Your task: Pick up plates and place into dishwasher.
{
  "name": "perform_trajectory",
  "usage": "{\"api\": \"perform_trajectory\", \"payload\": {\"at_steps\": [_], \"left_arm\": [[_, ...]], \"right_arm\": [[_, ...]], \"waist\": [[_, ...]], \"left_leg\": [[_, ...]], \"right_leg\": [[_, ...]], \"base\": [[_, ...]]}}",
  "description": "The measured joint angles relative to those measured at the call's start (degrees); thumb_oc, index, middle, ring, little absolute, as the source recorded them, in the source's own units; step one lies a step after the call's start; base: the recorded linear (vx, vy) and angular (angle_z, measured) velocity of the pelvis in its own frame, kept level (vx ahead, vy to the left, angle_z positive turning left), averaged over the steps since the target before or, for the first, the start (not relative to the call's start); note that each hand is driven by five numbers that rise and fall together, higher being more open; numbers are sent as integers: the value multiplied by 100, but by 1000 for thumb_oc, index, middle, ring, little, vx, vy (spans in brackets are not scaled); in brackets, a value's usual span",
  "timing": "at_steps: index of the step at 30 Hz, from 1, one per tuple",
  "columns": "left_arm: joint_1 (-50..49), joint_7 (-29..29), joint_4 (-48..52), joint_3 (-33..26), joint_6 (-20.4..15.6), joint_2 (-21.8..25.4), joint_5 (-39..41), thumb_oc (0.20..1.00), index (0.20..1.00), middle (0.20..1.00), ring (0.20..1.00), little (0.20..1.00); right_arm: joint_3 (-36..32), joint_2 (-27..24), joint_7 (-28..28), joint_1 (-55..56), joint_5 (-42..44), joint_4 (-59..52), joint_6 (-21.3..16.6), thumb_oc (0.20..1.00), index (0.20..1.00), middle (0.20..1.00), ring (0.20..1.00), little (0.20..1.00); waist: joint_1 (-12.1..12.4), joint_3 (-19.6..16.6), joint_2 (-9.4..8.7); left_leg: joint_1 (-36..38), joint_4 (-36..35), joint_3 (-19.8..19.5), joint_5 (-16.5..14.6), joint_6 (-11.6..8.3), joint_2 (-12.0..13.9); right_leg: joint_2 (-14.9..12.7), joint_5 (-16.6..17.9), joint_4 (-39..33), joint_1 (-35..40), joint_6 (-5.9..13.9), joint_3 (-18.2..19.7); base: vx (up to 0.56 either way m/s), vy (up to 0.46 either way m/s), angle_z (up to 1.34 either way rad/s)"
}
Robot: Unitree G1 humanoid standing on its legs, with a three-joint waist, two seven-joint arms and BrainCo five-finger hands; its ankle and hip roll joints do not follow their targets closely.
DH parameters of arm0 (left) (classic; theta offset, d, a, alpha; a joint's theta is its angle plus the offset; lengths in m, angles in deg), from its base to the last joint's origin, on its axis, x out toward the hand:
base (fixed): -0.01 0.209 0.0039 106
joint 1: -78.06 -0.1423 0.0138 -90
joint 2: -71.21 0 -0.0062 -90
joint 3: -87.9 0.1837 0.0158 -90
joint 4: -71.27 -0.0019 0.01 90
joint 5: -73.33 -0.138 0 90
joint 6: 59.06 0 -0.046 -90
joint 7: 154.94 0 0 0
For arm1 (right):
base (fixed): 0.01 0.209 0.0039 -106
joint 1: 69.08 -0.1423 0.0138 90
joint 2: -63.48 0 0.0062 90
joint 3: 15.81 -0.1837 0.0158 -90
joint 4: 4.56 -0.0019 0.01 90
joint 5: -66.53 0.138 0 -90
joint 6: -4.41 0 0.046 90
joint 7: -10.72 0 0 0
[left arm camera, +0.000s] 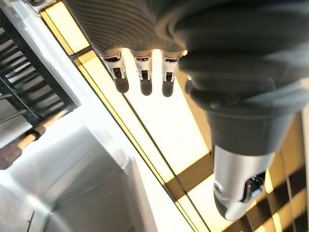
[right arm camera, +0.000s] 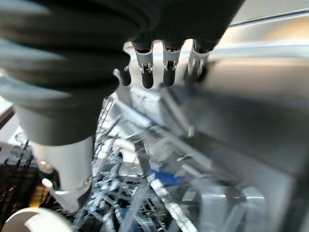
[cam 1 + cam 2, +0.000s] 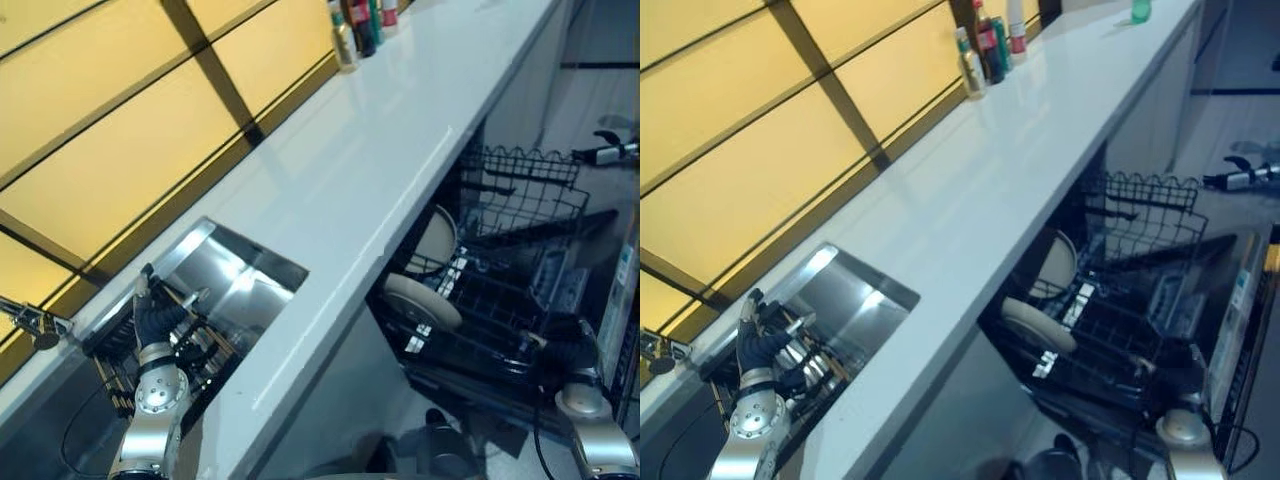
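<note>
Left eye view: left hand (image 3: 152, 312) was held relaxed and empty over sink (image 3: 222, 262); right hand (image 2: 159, 63), slack and unladen, by dishwasher rack (image 3: 500, 300), where two plates (image 3: 422, 300) were racked; another plate judged needed next

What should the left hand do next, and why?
Probably lower the left hand into the sink to find a plate. It hangs open and empty over the sink's drying rack, while two plates already sit in the dishwasher rack near the right hand.

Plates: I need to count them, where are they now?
Two plates stand in the dishwasher rack under the counter, on the robot's right.
</note>
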Motion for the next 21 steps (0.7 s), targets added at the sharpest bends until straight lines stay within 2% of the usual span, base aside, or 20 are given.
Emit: {"api": "perform_trajectory", "payload": {"at_steps": [1,2,3,5,6,9,10,11,13,21], "left_arm": [[-10,-11,39,47,-1,12,0,1000,1000,1000,1000,1000],[-75,-8,104,47,-6,87,0,1000,1000,1000,1000,1000],[-90,1,70,92,0,-4,9,1000,1000,1000,1000,1000],[-97,12,81,257,-2,11,5,1000,1000,1000,1000,1000],[-62,70,40,308,-1,11,11,1000,1000,1000,1000,1000],[-47,206,31,530,-2,-2,24,1000,1000,1000,1000,1000],[-38,248,45,551,-4,22,48,1000,1000,1000,1000,1000],[-13,283,51,569,-6,27,57,1000,1000,1000,1000,1000],[-64,307,48,595,-9,-19,69,1000,1000,1000,1000,1000],[-19,318,79,697,-9,-37,270,1000,1000,1000,1000,1000]], "right_arm": [[-2,1,-80,13,103,-5,-11,1000,1000,1000,1000,1000],[1,44,-200,35,185,-68,-46,1000,1000,1000,1000,1000],[-41,-76,-346,-19,267,-103,-77,1000,1000,1000,1000,1000],[-146,-187,-765,-85,378,-164,-174,1000,1000,1000,1000,1000],[-174,-191,-971,-124,447,-181,-210,1000,1000,1000,1000,1000],[-174,-190,-1309,-311,531,-218,-283,1000,1000,1000,1000,1000],[-172,-169,-1367,-421,528,-246,-290,1000,1000,1000,1000,1000],[-171,-163,-1424,-408,516,-297,-293,1000,1000,1000,1000,1000],[-170,-249,-1436,-485,490,-358,-299,1000,1000,1000,1000,1000],[-76,-418,-1304,-659,222,-380,-96,1000,1000,1000,1000,1000]], "waist": [[-25,11,-85],[-81,-32,-368],[-118,35,-275],[-114,79,-126],[-109,95,-77],[-97,141,163],[-82,148,247],[-127,157,180],[-127,131,278],[-182,65,364]], "left_leg": [[-37,27,-13,-1,-3,-103],[-122,72,5,-5,-30,-360],[-274,316,28,-110,-36,-433],[-454,679,133,-238,84,-552],[-448,553,125,-282,226,-575],[-589,399,137,-261,253,-533],[-684,418,159,-240,281,-518],[-663,438,201,-215,279,-608],[-678,334,226,-211,277,-668],[-586,178,245,-143,285,-676]], "right_leg": [[-171,-331,647,-83,79,42],[-483,-833,553,27,61,209],[-510,-766,542,-89,97,203],[-507,-648,535,-304,113,210],[-482,-576,537,-407,99,230],[-451,-452,289,-542,291,247],[-460,-459,484,-589,254,286],[-569,-544,566,-570,248,317],[-610,-547,528,-653,192,332],[-629,-565,540,-683,174,321]], "base": [[-133,123,10],[-157,116,23],[-160,117,14],[-143,131,-2],[-108,149,-11],[-49,142,-27],[-7,110,-14],[9,105,-11],[33,88,-20],[43,75,-9]]}}
